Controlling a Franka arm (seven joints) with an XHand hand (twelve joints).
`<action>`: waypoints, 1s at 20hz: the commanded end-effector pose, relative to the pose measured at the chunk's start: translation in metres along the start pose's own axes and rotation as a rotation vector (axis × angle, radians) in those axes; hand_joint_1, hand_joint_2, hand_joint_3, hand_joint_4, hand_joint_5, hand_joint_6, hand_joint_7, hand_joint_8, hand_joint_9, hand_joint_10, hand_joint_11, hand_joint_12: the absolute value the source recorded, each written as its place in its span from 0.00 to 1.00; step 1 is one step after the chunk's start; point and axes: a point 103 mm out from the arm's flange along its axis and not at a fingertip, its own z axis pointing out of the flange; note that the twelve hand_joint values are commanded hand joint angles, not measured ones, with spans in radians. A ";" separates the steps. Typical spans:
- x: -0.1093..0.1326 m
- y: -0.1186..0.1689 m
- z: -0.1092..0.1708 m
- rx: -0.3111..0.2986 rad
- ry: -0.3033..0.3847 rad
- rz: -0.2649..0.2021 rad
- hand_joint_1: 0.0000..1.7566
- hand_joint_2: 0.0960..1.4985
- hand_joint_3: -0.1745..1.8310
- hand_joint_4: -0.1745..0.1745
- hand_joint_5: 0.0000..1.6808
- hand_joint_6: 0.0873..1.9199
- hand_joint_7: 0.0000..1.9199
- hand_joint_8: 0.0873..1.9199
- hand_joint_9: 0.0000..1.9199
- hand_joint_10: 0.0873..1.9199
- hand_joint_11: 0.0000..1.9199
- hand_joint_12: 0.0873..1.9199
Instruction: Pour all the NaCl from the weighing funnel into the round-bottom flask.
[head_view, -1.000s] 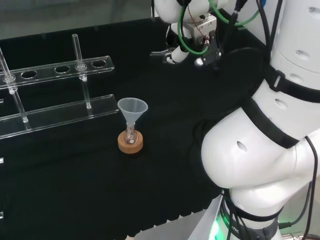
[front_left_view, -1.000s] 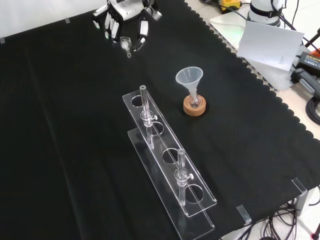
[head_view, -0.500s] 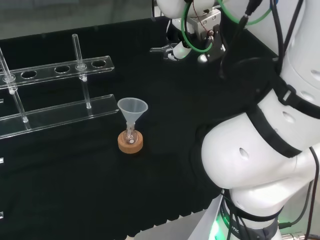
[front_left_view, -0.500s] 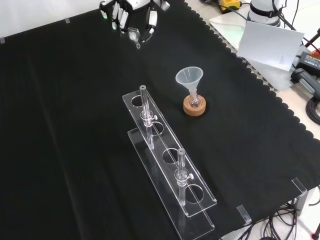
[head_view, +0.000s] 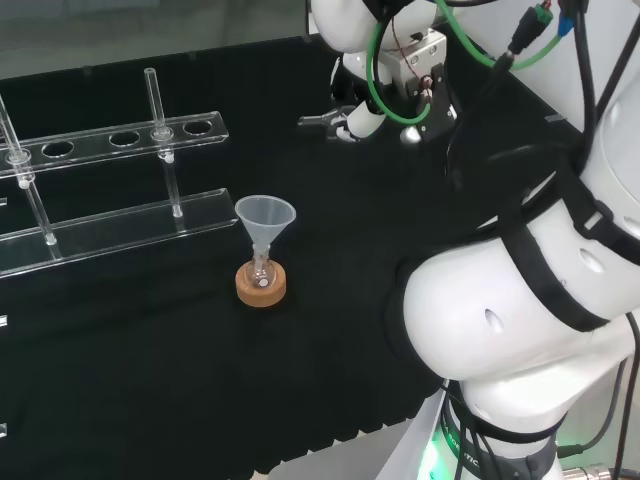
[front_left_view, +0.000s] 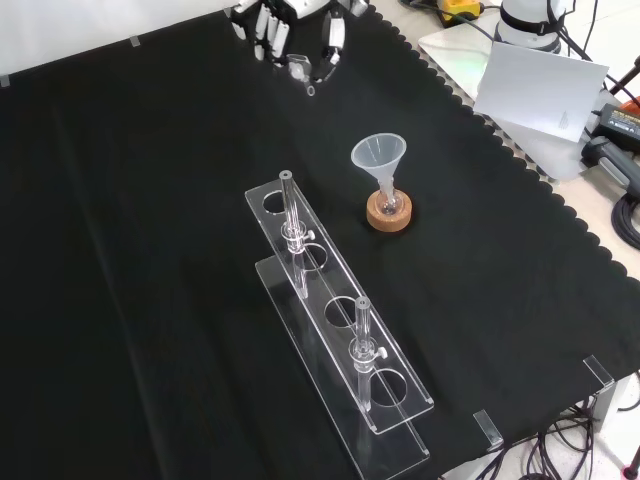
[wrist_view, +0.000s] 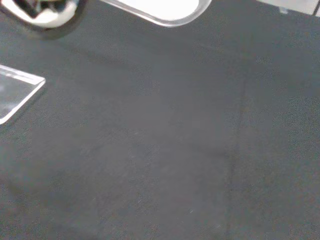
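So the hand (front_left_view: 300, 22) is up at the top edge of the front view, above the black cloth (front_left_view: 150, 250) that covers the surface; its fingers (front_left_view: 333, 40) point down and curl in around a small clear piece, the weighing funnel (front_left_view: 299, 71) as far as I can make out, though it's tiny and glassy so I wouldn't swear to the shape; in the head view the same hand (head_view: 345, 120) sits just left of the big white arm links, with a thin clear tip sticking out to the left; the round-bottom flask (front_left_view: 389, 203) stands on a cork ring stand (front_left_view: 389, 214) well apart from the hand, lower and to the right in the front view; a translucent plastic funnel (front_left_view: 379, 157) is stuck upright in its neck; in the head view that flask (head_view: 261, 272) and cork ring are near the middle of the cloth, just in front of the clear acrylic rack (head_view: 110, 180); the rack (front_left_view: 335, 325) carries two upright glass tubes (front_left_view: 290, 215); can't tell whether there's any salt in the held piece.
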 end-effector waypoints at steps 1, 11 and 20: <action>0.019 -0.010 0.004 0.026 0.003 -0.070 0.50 0.34 0.38 1.00 0.71 0.22 0.76 0.16 0.57 0.06 0.05 0.78; 0.040 -0.013 0.009 0.036 -0.003 -0.129 0.50 0.34 0.38 1.00 0.72 0.22 0.76 0.16 0.56 0.06 0.05 0.79; 0.062 -0.021 0.014 0.058 -0.004 -0.174 0.62 0.54 0.22 1.00 0.75 0.26 0.77 0.14 0.57 0.06 0.05 0.79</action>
